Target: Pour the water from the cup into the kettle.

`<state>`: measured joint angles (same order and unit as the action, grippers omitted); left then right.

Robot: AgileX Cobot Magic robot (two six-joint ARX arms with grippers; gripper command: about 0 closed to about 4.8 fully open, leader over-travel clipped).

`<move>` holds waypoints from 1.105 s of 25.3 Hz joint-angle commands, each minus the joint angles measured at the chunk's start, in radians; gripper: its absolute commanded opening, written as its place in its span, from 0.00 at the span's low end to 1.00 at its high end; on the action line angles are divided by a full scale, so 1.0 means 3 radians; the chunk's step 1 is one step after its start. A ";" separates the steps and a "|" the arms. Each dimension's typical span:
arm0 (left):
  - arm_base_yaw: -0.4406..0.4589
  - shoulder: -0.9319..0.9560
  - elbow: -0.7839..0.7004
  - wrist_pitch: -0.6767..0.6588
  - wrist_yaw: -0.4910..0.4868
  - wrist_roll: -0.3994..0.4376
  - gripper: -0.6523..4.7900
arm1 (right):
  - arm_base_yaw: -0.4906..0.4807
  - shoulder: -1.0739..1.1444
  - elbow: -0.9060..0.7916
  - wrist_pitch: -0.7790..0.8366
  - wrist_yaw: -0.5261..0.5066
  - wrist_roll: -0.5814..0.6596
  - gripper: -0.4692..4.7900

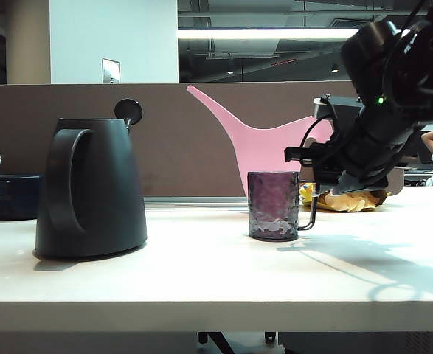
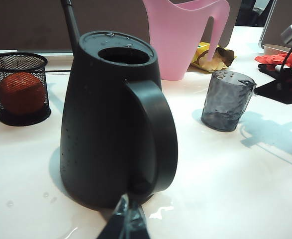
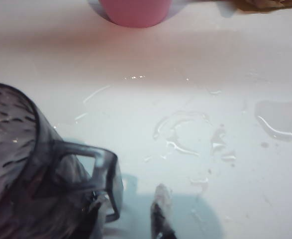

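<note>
The white surface (image 1: 201, 273) fills the lower half of the exterior view, with small puddles and streaks of water showing on it in the right wrist view. The kettle (image 1: 91, 190) stands upright at the left of the exterior view, matte black, its loop handle facing the camera and its top opening uncovered in the left wrist view, with a round knob on a stem rising behind it. A pink watering can (image 1: 264, 151) stands behind, right of centre, its long spout slanting toward the upper left. The right arm (image 1: 389, 96) comes down from the upper right corner. A black mesh basket (image 2: 19, 87) holding something orange-red sits at the left edge of the left wrist view. The cup (image 1: 274, 205) stands upright on the surface at centre right, well apart from the kettle, its thin handle pointing right.

The right gripper (image 3: 131, 209) is at that handle: its jaws stand partly apart on either side of the handle loop, and whether they press on it I cannot tell. The left gripper (image 2: 125, 224) shows only as narrow tips just before the kettle's base; its jaws look close together, holding nothing.
</note>
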<state>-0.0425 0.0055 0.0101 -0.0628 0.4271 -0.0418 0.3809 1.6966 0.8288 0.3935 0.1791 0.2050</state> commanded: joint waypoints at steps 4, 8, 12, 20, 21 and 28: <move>0.0000 0.0003 0.0013 0.0066 0.0011 0.0004 0.11 | 0.0004 -0.0534 0.0004 -0.0849 0.0011 0.0001 0.30; 0.0000 0.0003 0.0013 0.0066 0.0011 0.0004 0.11 | -0.0006 -0.1095 0.0004 -0.1392 0.0198 -0.0289 0.07; 0.0000 0.0003 0.0009 0.0064 -0.0074 0.0013 0.11 | -0.0196 -0.1567 0.0004 -0.1720 0.0103 -0.0542 0.07; 0.0000 0.0003 0.0009 0.0065 -0.0226 0.0009 0.11 | -0.1150 -0.2323 -0.0177 -0.1871 -0.0689 -0.0628 0.07; 0.0000 0.0003 0.0009 0.0067 -0.0228 0.0009 0.11 | -0.1298 -0.2499 -0.0298 -0.1841 -0.0825 -0.0629 0.07; 0.0000 0.0003 0.0003 0.0233 -0.0434 0.0015 0.11 | -0.1462 -0.3563 -0.1241 -0.1420 -0.1048 -0.0580 0.07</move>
<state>-0.0425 0.0055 0.0097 -0.0181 0.3252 -0.0402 -0.0570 0.6525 0.4786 -0.0566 -0.1150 0.0261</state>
